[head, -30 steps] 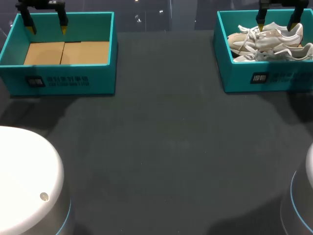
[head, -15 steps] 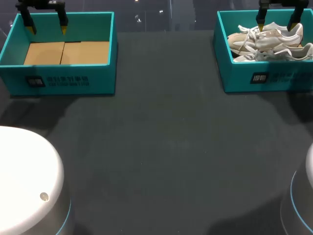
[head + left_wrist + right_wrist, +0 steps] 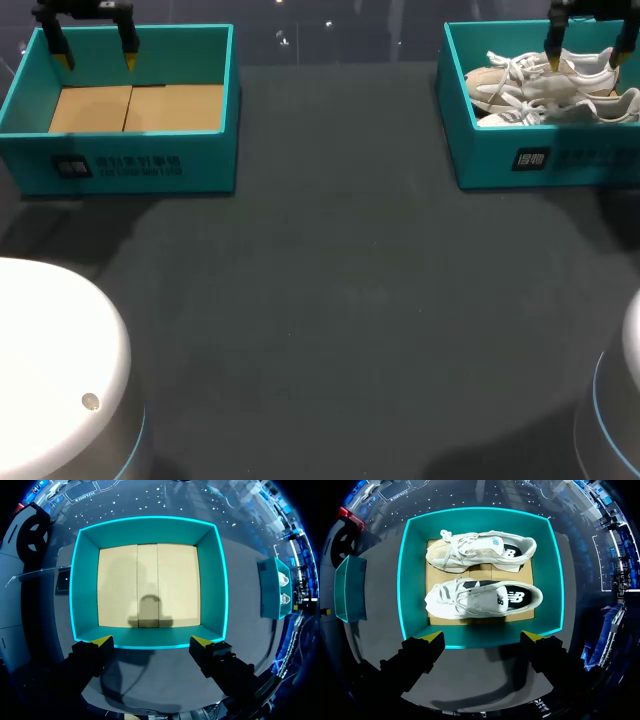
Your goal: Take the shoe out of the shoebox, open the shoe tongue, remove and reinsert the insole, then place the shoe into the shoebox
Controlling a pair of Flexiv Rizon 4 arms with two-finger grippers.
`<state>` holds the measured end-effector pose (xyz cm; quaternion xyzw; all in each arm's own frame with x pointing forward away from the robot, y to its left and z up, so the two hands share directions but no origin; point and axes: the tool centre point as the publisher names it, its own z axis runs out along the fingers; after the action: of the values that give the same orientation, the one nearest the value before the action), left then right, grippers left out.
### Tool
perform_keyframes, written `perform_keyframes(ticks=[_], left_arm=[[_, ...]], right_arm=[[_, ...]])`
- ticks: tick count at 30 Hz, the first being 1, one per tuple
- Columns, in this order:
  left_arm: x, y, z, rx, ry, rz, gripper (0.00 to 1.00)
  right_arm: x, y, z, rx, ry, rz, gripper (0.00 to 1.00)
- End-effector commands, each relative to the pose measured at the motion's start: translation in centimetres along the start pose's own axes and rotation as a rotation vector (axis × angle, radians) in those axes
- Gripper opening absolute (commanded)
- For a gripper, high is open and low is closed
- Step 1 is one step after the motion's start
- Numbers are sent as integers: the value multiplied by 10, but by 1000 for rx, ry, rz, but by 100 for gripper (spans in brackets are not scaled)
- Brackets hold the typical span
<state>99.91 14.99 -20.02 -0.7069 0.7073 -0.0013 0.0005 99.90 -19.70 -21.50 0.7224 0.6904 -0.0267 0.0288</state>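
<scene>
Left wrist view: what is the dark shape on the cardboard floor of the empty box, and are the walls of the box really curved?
Left wrist view: the dark shape on the cardboard floor of the empty shoebox is a shadow, probably of the left arm above it; the walls bow only from the fisheye lens. Head view: the same walls run straight.

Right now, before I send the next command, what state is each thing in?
left shoebox: open, empty.
right shoebox: open, holding two shoes.
beige shoe: upright in the box, laced.
white shoe: upright in the box, laced.
left gripper: open, above the left shoebox, holding nothing.
right gripper: open, above the right shoebox, holding nothing.
</scene>
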Motion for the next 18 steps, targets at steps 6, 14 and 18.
perform_keyframes(ticks=[6,14,18], left_arm=[[0,0,0,-1,-1,0,100],[0,0,0,-1,-1,0,100],[0,0,0,-1,-1,0,100]], right_arm=[[-43,0,21,-1,-13,6,100],[-72,6,35,-1,-31,15,100],[-83,10,45,9,-26,5,100]])
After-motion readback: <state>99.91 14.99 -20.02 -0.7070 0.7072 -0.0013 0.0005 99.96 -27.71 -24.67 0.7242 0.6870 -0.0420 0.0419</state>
